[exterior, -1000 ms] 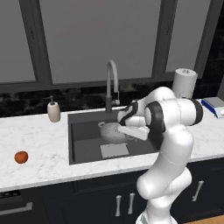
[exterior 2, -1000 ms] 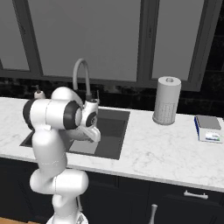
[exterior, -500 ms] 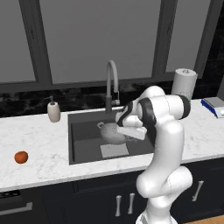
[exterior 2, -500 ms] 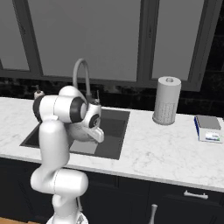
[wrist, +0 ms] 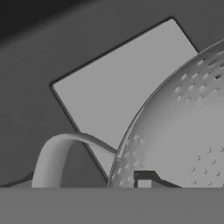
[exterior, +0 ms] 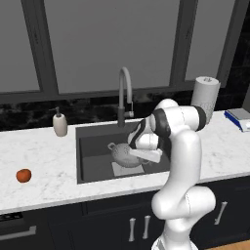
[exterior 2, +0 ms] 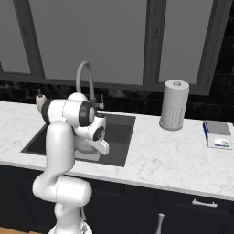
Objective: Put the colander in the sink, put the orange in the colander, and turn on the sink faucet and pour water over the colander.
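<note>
The silver-grey colander hangs low inside the dark sink, over the lighter square patch. My gripper reaches down into the basin and is shut on the colander's rim at its right side. Up close, the perforated colander curves across the right and one loop handle shows at the lower left; one dark fingertip presses on the rim. The orange lies on the marble counter far left of the sink. Behind the basin stands the gooseneck sink faucet, its spout above the colander.
A beige soap dispenser stands left of the sink's back edge. A paper towel roll and a flat blue-and-white box sit on the counter to the right. My arm's elbow leans over the sink.
The arm has folded in closer over the sink, and the colander has sunk a little lower in the basin with the gripper still on it. The orange has not moved.
</note>
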Available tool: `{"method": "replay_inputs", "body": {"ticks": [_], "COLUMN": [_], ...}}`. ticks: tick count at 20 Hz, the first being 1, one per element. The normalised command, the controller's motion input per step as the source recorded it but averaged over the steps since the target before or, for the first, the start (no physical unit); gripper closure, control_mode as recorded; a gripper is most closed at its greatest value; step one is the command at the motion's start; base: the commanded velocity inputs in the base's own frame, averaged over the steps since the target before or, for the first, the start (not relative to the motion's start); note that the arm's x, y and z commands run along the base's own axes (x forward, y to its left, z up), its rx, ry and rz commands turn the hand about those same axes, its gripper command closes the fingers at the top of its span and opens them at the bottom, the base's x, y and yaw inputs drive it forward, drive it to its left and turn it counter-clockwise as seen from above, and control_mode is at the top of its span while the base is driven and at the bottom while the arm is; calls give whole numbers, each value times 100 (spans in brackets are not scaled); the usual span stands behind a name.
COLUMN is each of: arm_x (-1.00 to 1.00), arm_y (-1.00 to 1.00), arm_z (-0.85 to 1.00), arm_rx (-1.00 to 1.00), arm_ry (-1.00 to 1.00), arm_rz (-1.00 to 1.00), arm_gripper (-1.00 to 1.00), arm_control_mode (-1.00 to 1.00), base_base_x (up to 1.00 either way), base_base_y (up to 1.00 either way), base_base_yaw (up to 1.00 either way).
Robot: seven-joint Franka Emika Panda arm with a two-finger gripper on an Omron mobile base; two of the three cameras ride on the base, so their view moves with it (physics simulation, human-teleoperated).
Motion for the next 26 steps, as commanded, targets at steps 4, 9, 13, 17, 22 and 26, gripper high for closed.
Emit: {"method": "replay_inputs", "body": {"ticks": [4, 9, 13, 17, 22, 26], "arm_x": [21, 25, 18, 2, 0, 0], "arm_y": [18, 17, 22, 4, 0, 0], "arm_z": [-7, -22, -19, 0, 0, 2], "arm_rx": [0, 0, 0, 0, 0, 0], "arm_ry": [0, 0, 0, 0, 0, 0], "arm_rz": [0, 0, 0, 0, 0, 0], "arm_gripper": [100, 100, 100, -100, -100, -100], "arm_control_mode": [-100, -100, -100, -100, -100, -100], "base_base_x": [0, 0, 0, 0, 0, 0], "base_base_y": [0, 0, 0, 0, 0, 0], "base_base_yaw": [0, 0, 0, 0, 0, 0]}}
